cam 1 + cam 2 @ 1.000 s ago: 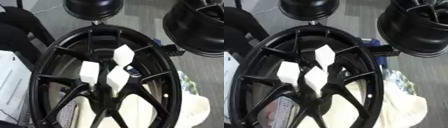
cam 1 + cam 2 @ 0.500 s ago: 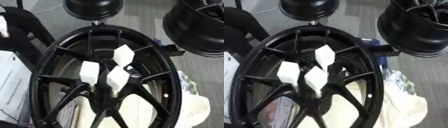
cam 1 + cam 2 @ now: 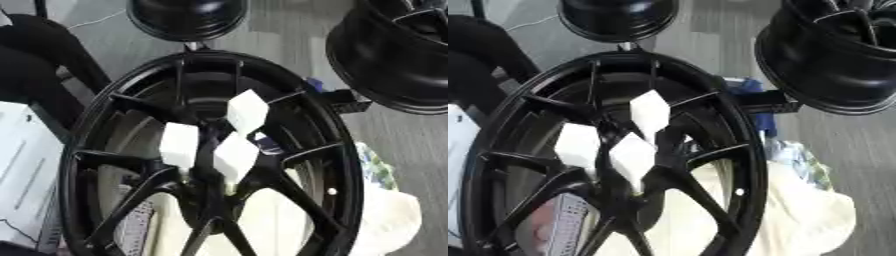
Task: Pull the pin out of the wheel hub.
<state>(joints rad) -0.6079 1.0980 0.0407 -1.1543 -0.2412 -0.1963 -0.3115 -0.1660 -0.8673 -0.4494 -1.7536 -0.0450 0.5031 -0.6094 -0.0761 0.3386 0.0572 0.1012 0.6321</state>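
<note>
A large black spoked wheel (image 3: 332, 165) fills the middle of both views, lying face up. Three white block-shaped pieces stick out around its hub: one at the upper right (image 3: 247, 111), one at the left (image 3: 180, 145) and one in the middle (image 3: 234, 155). Which of them is the pin I cannot tell. The hub itself is mostly hidden under these pieces. Neither of my hands shows in either view.
A second black rim (image 3: 185, 17) lies at the top centre and a third (image 3: 833, 55) at the top right. A dark bulky shape (image 3: 35, 70) sits at the upper left, a white box (image 3: 26, 170) at the left, a pale cloth (image 3: 815, 220) at the lower right.
</note>
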